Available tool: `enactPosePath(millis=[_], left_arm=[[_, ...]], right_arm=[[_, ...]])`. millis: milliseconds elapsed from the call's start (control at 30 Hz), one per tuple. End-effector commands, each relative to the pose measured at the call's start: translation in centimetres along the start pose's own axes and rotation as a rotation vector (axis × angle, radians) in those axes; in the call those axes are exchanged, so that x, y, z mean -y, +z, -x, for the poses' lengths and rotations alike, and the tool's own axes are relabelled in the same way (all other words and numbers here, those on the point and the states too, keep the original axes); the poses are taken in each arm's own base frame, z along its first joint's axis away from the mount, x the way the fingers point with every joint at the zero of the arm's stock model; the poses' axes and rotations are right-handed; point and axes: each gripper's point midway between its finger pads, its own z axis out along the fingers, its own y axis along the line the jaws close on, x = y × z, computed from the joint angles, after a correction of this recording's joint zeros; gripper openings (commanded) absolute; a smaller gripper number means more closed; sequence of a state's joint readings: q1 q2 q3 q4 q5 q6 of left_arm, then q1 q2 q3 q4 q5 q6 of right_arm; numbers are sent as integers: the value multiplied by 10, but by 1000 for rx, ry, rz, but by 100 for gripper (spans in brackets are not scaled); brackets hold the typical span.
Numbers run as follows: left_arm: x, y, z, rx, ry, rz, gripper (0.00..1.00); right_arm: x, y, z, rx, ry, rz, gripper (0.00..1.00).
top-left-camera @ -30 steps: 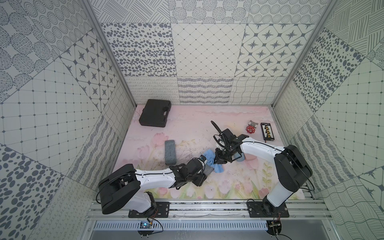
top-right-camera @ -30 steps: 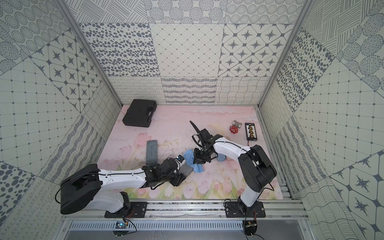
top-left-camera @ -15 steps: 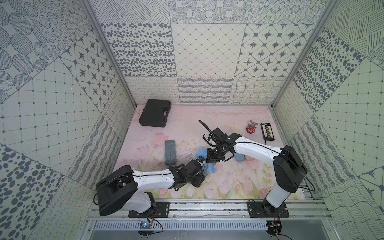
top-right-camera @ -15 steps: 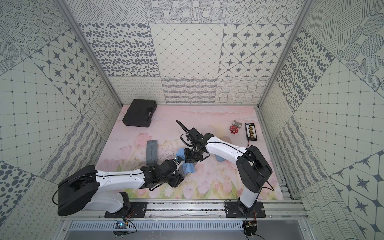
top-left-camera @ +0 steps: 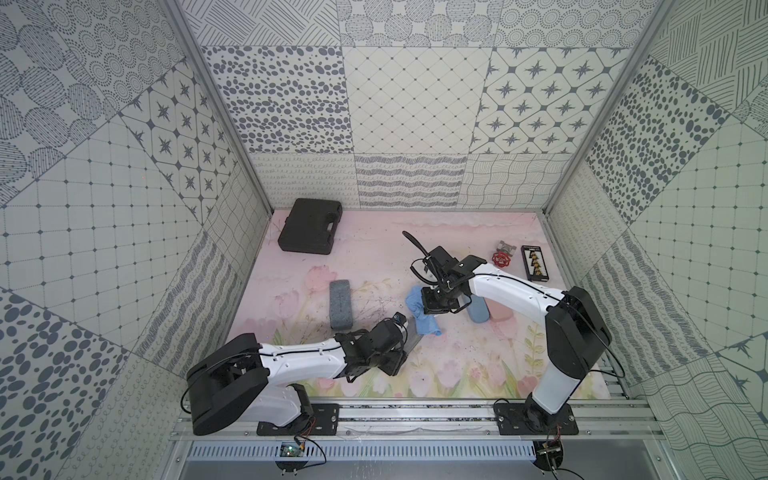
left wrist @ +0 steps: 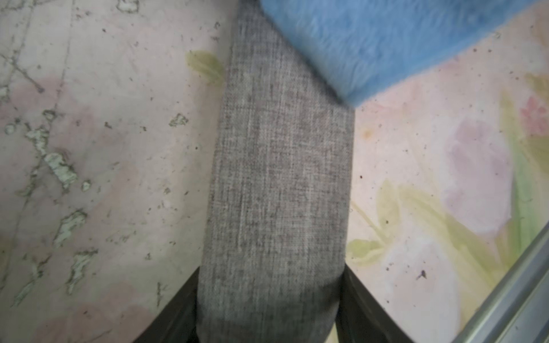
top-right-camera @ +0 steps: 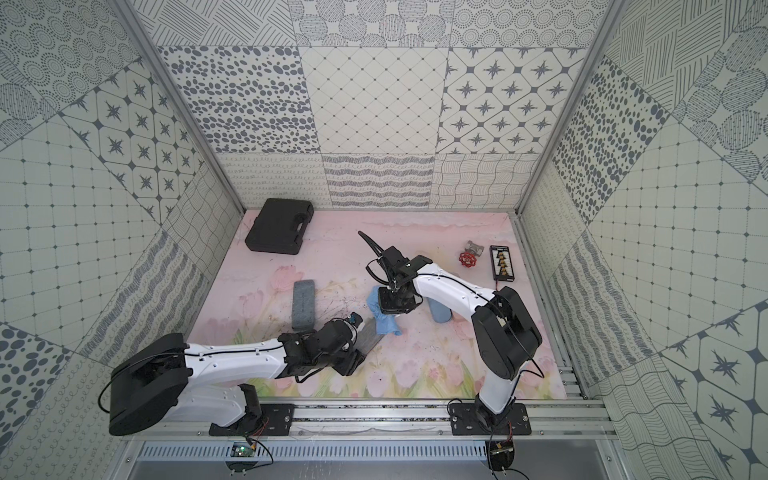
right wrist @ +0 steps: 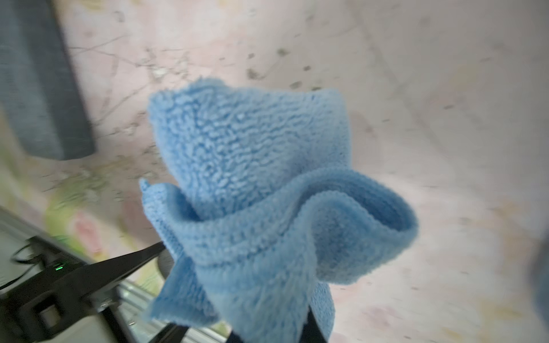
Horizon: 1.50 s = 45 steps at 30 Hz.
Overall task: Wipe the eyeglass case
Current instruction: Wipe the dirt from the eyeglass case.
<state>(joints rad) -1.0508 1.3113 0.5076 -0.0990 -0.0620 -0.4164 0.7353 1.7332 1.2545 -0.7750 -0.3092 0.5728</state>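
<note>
The eyeglass case (left wrist: pixel 279 178) is a long grey woven-fabric case. My left gripper (left wrist: pixel 270 277) is shut on its near end, one dark finger on each side. In both top views the case (top-left-camera: pixel 412 337) (top-right-camera: pixel 371 338) sticks out from the left gripper (top-left-camera: pixel 398 354) low over the front of the mat. My right gripper (top-left-camera: pixel 436 306) (right wrist: pixel 267 332) is shut on a bunched blue cloth (right wrist: pixel 267 184). The cloth (top-left-camera: pixel 423 319) (top-right-camera: pixel 384 321) hangs down over the case's far end, and the cloth (left wrist: pixel 386 41) covers that end in the left wrist view.
A grey oblong block (top-left-camera: pixel 340 304) lies left of the case. A black hard case (top-left-camera: pixel 309 226) sits at the back left. A blue cylinder (top-left-camera: pixel 478 311) and a pink object (top-left-camera: pixel 502 314) lie under the right arm. A red valve (top-left-camera: pixel 501 258) and a black card (top-left-camera: pixel 535 262) are at the back right.
The right gripper swung left with the blue cloth, then came back right and slightly farther away. The left gripper has kept the case almost still.
</note>
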Motion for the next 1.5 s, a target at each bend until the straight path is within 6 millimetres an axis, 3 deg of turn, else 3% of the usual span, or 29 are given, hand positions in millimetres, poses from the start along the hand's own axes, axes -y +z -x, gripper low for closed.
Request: enactPosePath(millis=[0,100,200,267,333,400,467,600,700,767,833,933,1000,1067,1133,1200,1367,1433,1467], left_arm=[[-11,-7,-9,-31,11,53,13],[-10,-5,-9,-38,15,53,13],[-9,-3,-11,-48,11,45,13],[-10,-3,-10,-41,6,47,13],[-10,-3,-9,-35,5,48,13],[-10,-3,-9,-37,7,52,13],[-10,-3,-8,-35,8,54,13],[-12,-2,-10,-42,6,59,13],[-12,-1,-10,-32,4,60,13],[-12,-1,-10,-31,7,61,13],[-12,-1,-10,-37,9,60,13],[-12,-1,-11,-36,9,60,13],[-13,-1,-12,-34,8,61,13],[-14,-1,-12,-34,9,65,13],[-13,-1,-11,-28,8,63,13],[-13,1,-9,-24,9,61,13],[-12,3,-9,-32,12,63,13],[-13,2,-9,-28,6,64,13],[-12,1,-8,-23,5,63,13]], right_arm=[[-47,9,-15,-65,61,274,0],[-13,27,-20,-88,97,210,0],[63,32,-18,-86,112,-71,0],[113,13,-5,-43,55,-366,0],[126,-13,13,14,-6,-538,0],[105,-29,27,72,-63,-543,0],[69,-30,26,87,-106,-437,0],[-14,-5,-8,-14,-118,-111,0],[-50,15,-30,-89,-48,128,0],[-42,26,-34,-111,12,181,0],[-17,35,-30,-109,75,181,0],[56,39,-17,-98,146,-12,0],[108,14,-1,-40,51,-358,0],[120,-20,18,34,-42,-545,0],[101,-37,27,84,-78,-501,0],[66,-38,26,93,-76,-336,0],[-30,-5,-11,-41,-9,110,0],[-45,9,-22,-79,40,230,0],[-43,16,-26,-92,70,258,0]])
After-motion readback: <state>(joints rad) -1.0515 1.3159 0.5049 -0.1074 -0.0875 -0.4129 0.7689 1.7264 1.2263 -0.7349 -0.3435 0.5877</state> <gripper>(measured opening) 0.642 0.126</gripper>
